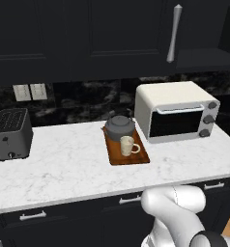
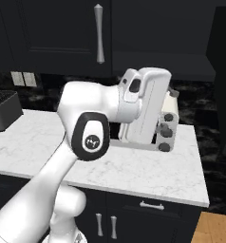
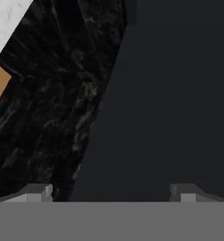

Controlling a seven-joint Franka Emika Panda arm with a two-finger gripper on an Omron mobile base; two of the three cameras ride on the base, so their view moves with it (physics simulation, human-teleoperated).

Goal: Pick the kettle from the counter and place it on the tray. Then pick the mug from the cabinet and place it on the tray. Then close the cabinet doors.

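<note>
A: Where's the pincer [image 3: 111,193]?

B: Its tips are spread wide with nothing between them, facing a flat black panel, probably the open right cabinet door [image 3: 180,94].

A: And the rest?

B: The kettle [image 1: 120,127] and mug [image 1: 128,145] sit on the tray [image 1: 138,157]. The left door's handle [image 1: 173,34] runs vertically. Only closing remains; the panel lies straight ahead.
</note>
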